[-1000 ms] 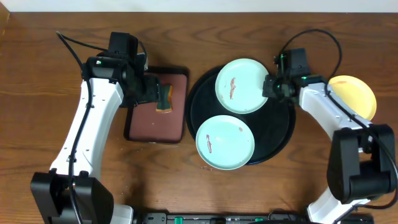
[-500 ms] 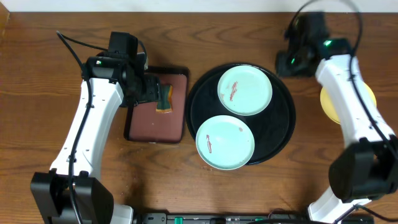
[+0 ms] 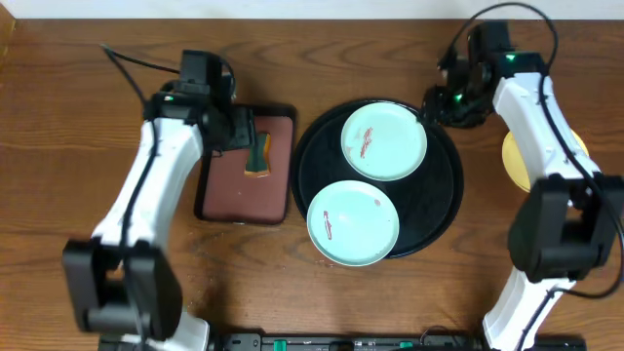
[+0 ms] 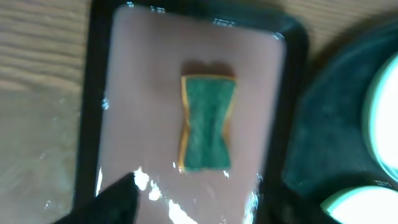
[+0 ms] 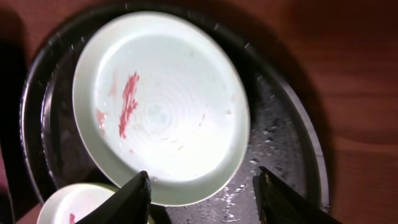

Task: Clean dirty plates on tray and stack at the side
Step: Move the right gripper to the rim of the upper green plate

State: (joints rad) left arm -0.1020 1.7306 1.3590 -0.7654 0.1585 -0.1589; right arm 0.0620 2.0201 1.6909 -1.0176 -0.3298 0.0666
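Two pale mint plates lie on the round black tray: the far one with a red smear, the near one overhanging the tray's front rim. A yellow plate sits on the table to the right, mostly hidden by my right arm. My right gripper hovers open over the tray's back right; in the right wrist view its gripper straddles the near rim of the smeared plate without closing on it. My left gripper is open above a green sponge.
The sponge rests on a rectangular maroon tray with a black rim, just left of the round tray. Bare wooden table surrounds everything. The maroon tray's surface looks wet and glossy.
My right gripper let go of the far mint plate's edge, swung back, then came back over the tray's back right, open. The left arm shifted slightly over the sponge.
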